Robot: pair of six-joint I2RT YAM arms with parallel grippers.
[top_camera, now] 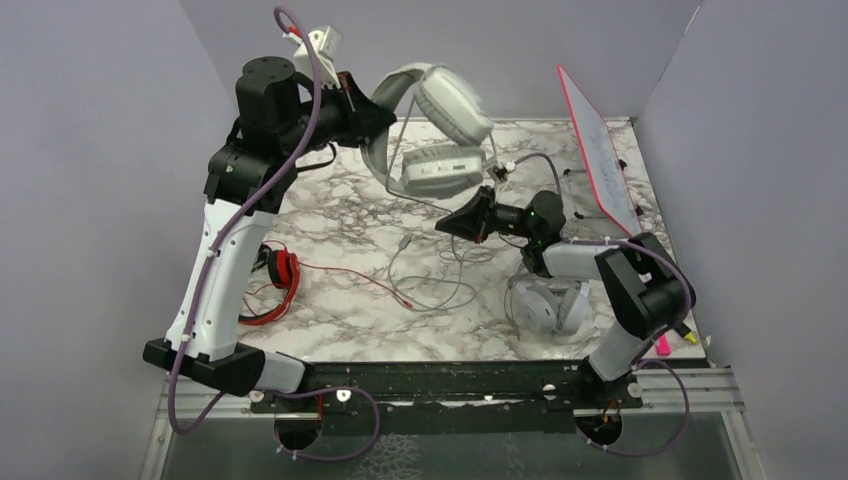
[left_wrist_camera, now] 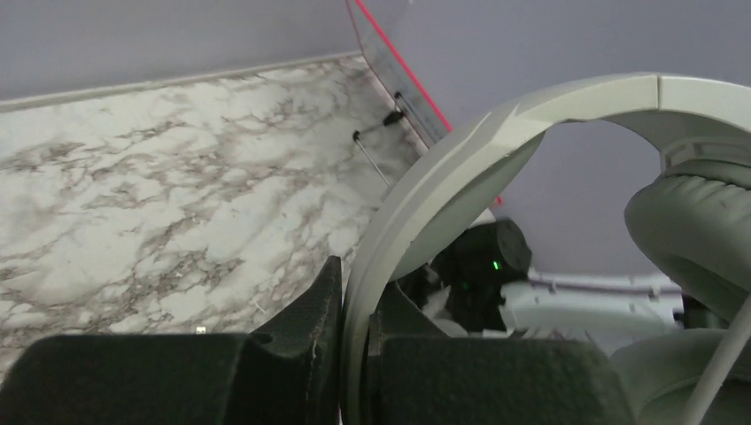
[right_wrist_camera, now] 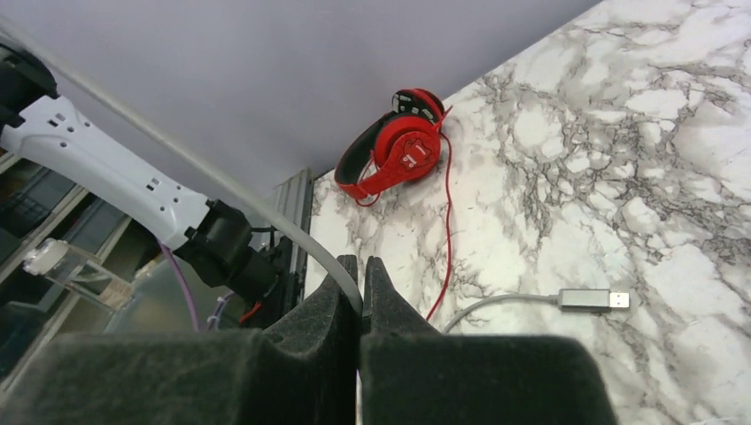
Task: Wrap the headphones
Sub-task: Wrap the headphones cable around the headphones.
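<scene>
Top external: grey headset (top_camera: 452, 108) up in the air.
Left pincer (left_wrist_camera: 354, 312) clamps its headband (left_wrist_camera: 460, 150), right pincer (right_wrist_camera: 361, 276) pinches a thin grey cable (right_wrist_camera: 319, 258); red headset (right_wrist_camera: 394, 152) lies on the surface (top_camera: 330, 215).

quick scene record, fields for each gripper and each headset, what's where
left gripper: shut on the headband of the light grey headset, held above the table
right gripper: shut on a thin grey cable
red headset: lying on the table, left side, red cable loose
third headset: on the table beneath the right arm
usb plug: lying free on the table
</scene>
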